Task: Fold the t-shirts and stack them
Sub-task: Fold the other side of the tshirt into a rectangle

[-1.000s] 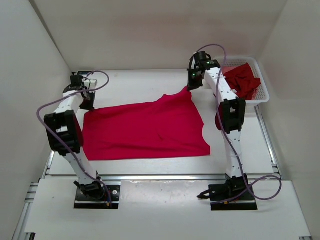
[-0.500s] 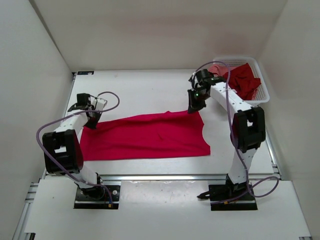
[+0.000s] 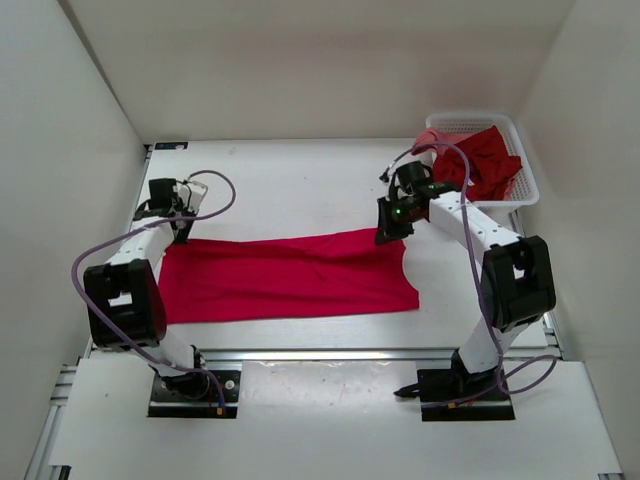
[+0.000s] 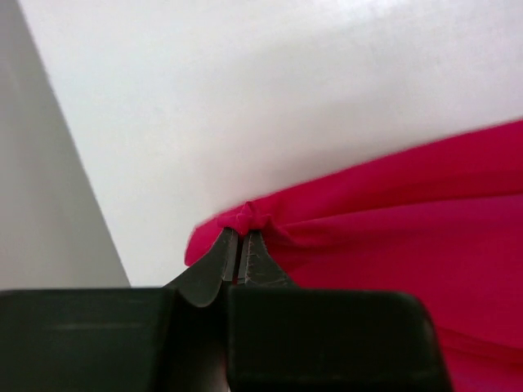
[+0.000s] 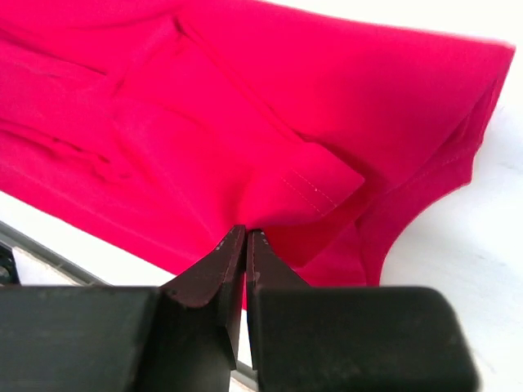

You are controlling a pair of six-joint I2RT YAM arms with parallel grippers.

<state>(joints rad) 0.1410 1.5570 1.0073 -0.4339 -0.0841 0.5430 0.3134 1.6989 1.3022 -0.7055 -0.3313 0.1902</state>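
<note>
A bright pinkish-red t-shirt (image 3: 290, 277) lies on the white table as a long band, its far half folded toward the front. My left gripper (image 3: 180, 236) is shut on the shirt's far left edge; the pinched cloth (image 4: 255, 214) bunches at its tips. My right gripper (image 3: 384, 236) is shut on the far right edge, where a hemmed fold (image 5: 315, 184) rises from its tips. A dark crimson t-shirt (image 3: 487, 160) and a salmon pink t-shirt (image 3: 432, 138) lie crumpled in the basket.
A white mesh basket (image 3: 525, 180) stands at the back right corner of the table. White walls close in on both sides and the back. A metal rail (image 3: 320, 353) runs along the table's front edge.
Both grippers have carried the shirt's far edge toward the front and down. The shirt has gone from a wide spread sheet to a narrow folded band.
</note>
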